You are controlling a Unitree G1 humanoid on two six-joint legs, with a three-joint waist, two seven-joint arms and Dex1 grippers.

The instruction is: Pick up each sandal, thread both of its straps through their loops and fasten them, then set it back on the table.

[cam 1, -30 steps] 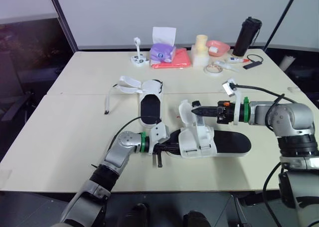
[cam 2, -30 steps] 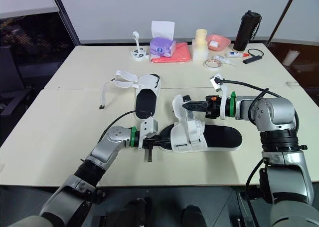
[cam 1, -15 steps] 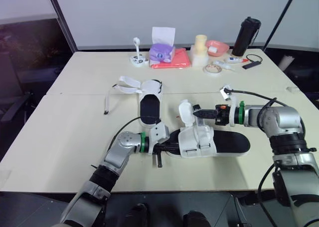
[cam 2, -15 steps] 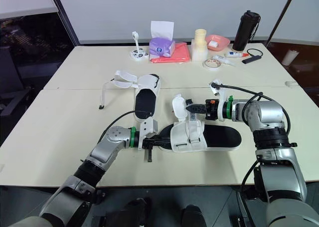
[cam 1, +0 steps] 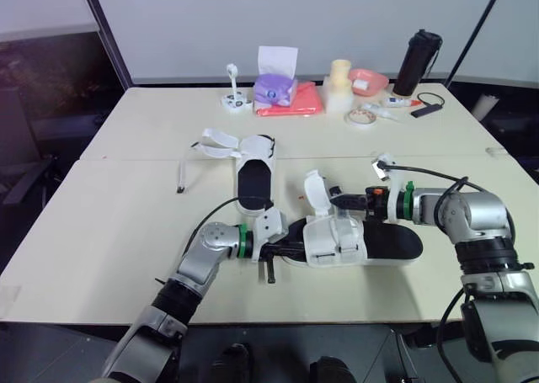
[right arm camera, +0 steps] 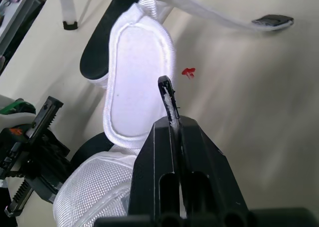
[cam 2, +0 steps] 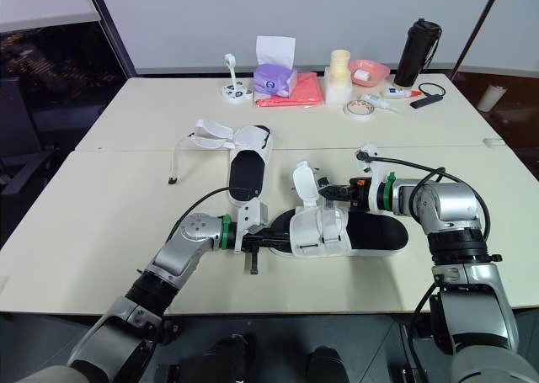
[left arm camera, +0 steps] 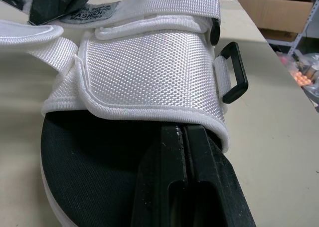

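The far sandal (cam 1: 253,179) lies on the desk (cam 1: 109,223), straps loose. The left gripper (cam 1: 286,249), fingers together, is tucked under the near sandal (cam 1: 392,242)'s front strap (cam 1: 335,236). The right gripper (cam 1: 334,199), likewise pressed together, sits beside its upright flap (cam 1: 314,192).

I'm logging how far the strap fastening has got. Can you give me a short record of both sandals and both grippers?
near sandal: lies on the table; broad strap across the black sole; one flap stands upright
left gripper: shut, fingers pushed under the broad strap, along the sole
right gripper: shut, tip beside the upright flap
far sandal: on the table, straps loose, one trailing to the robot's left
status: both sandals rest on the table; the far sandal is unfastened
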